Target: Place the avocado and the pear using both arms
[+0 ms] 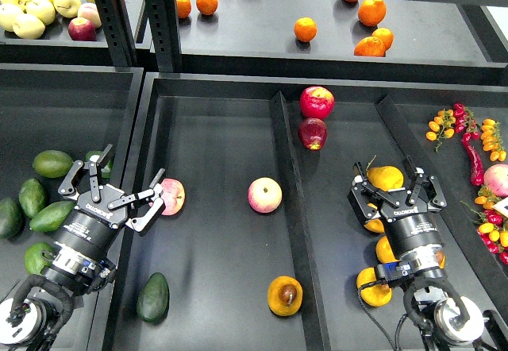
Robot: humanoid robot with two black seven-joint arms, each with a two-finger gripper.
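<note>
The dark green avocado (153, 297) lies at the near left of the middle tray (214, 129). The pear (285, 295), yellow-orange with its brown spot facing up, rests at the near right of the same tray, against the divider. My left gripper (125, 183) hovers open over the tray's left wall, its fingers spread and empty, with a pink-yellow apple (172, 196) just right of one fingertip. In the right compartment my right gripper (394, 179) stands open above a plain yellow-orange pear (385, 178); nothing is held.
Another pink-yellow apple (264, 194) sits mid-tray, and two red apples (317, 102) lie past the divider. Lighter avocados (52, 163) fill the left bin. More plain pears (373, 286) lie under my right arm. Chillies and small tomatoes (476, 140) sit far right. Oranges (305, 28) sit on the back shelf.
</note>
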